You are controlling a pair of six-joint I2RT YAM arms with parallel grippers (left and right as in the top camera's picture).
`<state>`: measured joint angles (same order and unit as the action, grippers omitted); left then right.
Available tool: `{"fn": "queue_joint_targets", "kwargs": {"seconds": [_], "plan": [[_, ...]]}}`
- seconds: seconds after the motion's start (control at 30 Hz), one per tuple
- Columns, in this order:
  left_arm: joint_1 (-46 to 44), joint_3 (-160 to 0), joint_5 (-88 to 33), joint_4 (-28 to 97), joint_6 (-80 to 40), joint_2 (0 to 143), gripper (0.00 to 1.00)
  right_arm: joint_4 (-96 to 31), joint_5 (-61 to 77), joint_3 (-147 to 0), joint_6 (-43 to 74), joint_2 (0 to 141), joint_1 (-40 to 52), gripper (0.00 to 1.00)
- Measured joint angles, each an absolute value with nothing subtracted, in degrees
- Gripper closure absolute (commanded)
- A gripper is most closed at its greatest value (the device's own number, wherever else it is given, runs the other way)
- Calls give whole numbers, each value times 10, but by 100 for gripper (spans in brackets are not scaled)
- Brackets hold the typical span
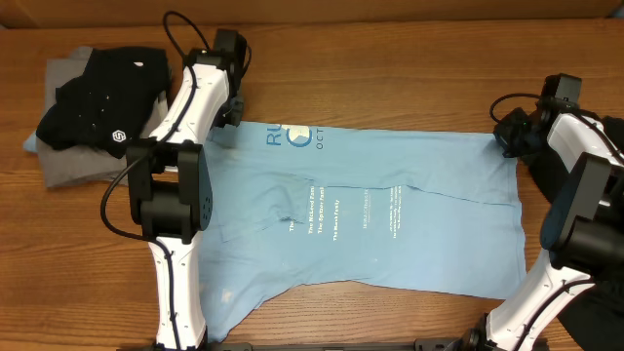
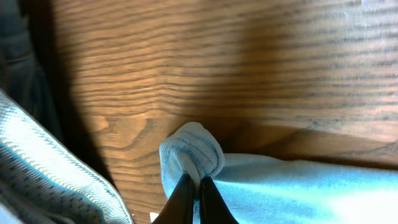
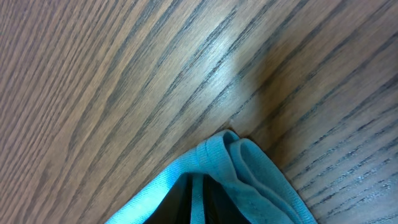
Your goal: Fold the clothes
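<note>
Left fingers (image 2: 182,200) clamp one far corner of the blue shirt (image 1: 390,224), right fingers (image 3: 176,201) the other — it lies spread on the surface (image 1: 409,78); best to lift both evenly, edge taut — then fold toward the near hem

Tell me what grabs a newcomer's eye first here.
A light blue T-shirt with printed text lies spread across the middle of the table. The left gripper and right gripper each pinch a far corner of it. A stack of black and grey clothes sits at its far left.
</note>
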<state>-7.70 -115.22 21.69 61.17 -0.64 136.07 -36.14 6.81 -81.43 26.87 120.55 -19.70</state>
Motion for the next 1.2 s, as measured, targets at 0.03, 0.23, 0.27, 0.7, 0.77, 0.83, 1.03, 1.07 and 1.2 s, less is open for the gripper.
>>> {"fn": "queue_joint_targets", "kwargs": {"seconds": [0.03,0.23,0.27,0.7,0.77,0.83,1.03,1.07,1.2], "plan": [[-75,-1159,216,614,-13,1361,96,-362,68,-814,267,1206,-197,88],[-57,-1186,195,626,-35,1361,90,-367,65,-816,263,1206,-197,87],[-52,-1186,193,633,-38,1361,88,-367,65,-816,262,1206,-197,87],[12,-1186,151,646,-55,1361,65,-371,64,-817,259,1206,-197,87],[11,-1186,119,637,-42,1361,62,-371,63,-817,258,1206,-197,87],[4,-1188,96,633,-23,1361,58,-371,63,-817,258,1206,-197,87],[-48,-1204,104,621,32,1361,50,-372,63,-817,258,1206,-197,87],[-55,-1204,112,619,36,1361,50,-371,63,-817,258,1206,-197,87],[-79,-1204,133,614,50,1362,57,-373,62,-817,258,1206,-197,87]]}}
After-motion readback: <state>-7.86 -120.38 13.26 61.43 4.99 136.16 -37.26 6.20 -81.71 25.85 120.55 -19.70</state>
